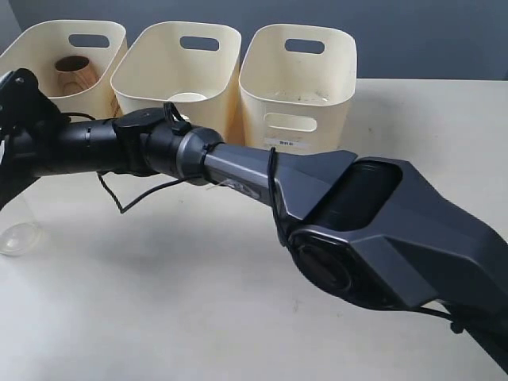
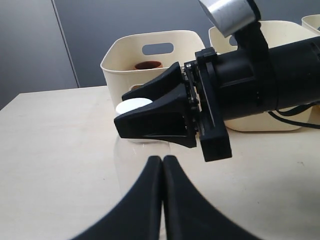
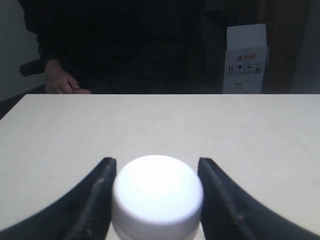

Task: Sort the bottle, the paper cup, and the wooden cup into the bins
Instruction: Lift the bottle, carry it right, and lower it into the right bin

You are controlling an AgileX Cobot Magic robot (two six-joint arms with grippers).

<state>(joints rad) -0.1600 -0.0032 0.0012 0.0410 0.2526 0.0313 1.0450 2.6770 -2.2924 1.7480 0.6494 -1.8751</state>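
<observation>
The clear bottle (image 1: 17, 236) stands on the table at the far left, its white cap (image 3: 157, 192) between the fingers of my right gripper (image 3: 157, 162). That gripper has reached across from the right and both fingers lie close against the cap. From the left wrist view the same cap (image 2: 134, 106) sits in the right gripper (image 2: 125, 107). My left gripper (image 2: 162, 165) is shut and empty, just in front of the bottle's clear body. The wooden cup (image 1: 73, 71) stands in the left bin (image 1: 32, 40). The paper cup (image 1: 188, 98) is in the middle bin (image 1: 159, 75).
The right bin (image 1: 298, 79) holds none of the three things. My right arm (image 1: 238, 171) stretches across the table in front of all three bins. A person sits beyond the table's far edge, beside a white box (image 3: 245, 57).
</observation>
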